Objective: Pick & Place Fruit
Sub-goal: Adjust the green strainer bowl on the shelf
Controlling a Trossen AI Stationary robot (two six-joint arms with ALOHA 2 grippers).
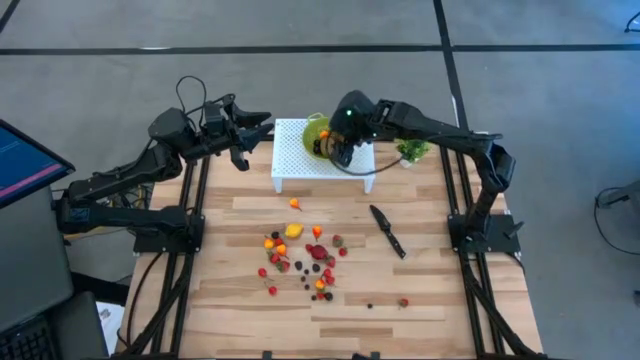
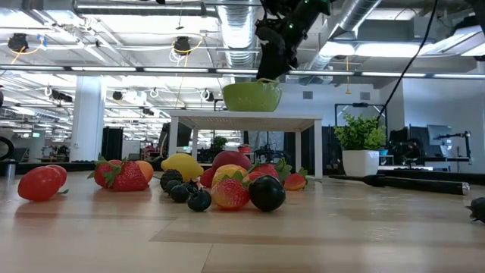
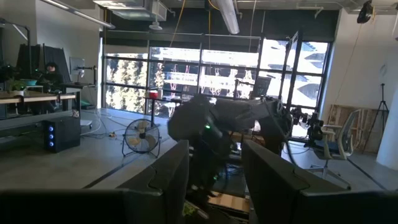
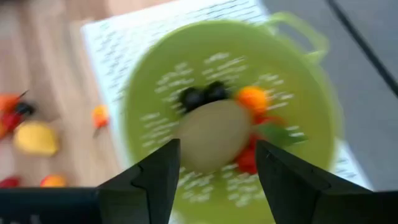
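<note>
You are partway through: your right gripper, jaws spread and holding nothing, is hovering over the green colander on the white stand, where a few fruits are lying. Most fruit is waiting on the tabletop. Your left gripper, jaws parted and empty, is idling beside the stand.

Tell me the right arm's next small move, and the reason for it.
Probably close the jaws to grab the green bowl. The right gripper hangs open and empty over the green bowl, where a brown-green fruit already lies among a few others, so it is in place to take hold of the bowl.
</note>
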